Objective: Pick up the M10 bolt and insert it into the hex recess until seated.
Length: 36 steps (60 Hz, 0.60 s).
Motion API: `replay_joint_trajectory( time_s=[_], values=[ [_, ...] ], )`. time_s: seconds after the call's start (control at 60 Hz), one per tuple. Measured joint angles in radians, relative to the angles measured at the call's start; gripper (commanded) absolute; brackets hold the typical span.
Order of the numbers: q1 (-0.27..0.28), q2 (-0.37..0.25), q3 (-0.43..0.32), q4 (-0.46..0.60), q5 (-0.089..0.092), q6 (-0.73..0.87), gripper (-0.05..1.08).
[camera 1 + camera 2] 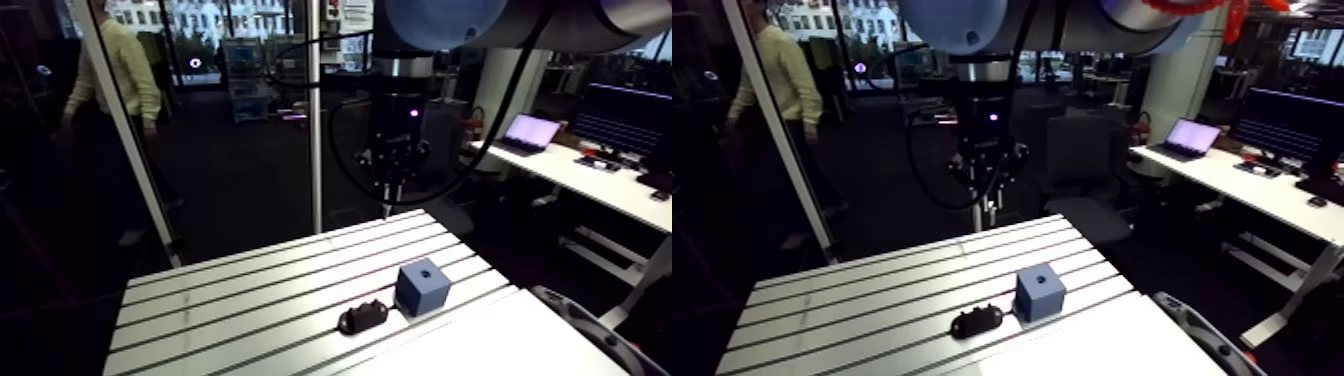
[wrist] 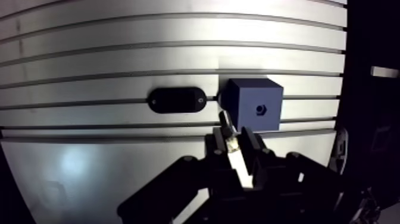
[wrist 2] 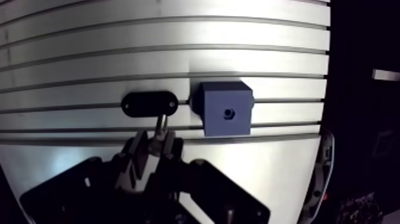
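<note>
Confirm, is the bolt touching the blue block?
Apart. The arm view shows the hand, holding the bolt, hanging well above the table, clear of the blue block.

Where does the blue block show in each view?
Arm view: blue block on the table, right of the black plate.
Wrist view: ahead of the gripper, which grips the bolt.
Shared landmark: black plate beside the block.
</note>
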Motion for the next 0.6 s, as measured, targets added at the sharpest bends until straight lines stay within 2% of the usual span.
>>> replay_joint_trajectory(
  time_s=[0.283, 0.467, 0.6],
  values=[
    [0.006, 0.005, -0.044, 0.057, -0.001, -0.191, 1.04],
    [-0.002, 0.026, -0.06, 0.082, 0.0, -0.386, 1.01],
    [-0.029, 0.038, -0.065, 0.099, -0.001, -0.548, 1.01]
  ],
)
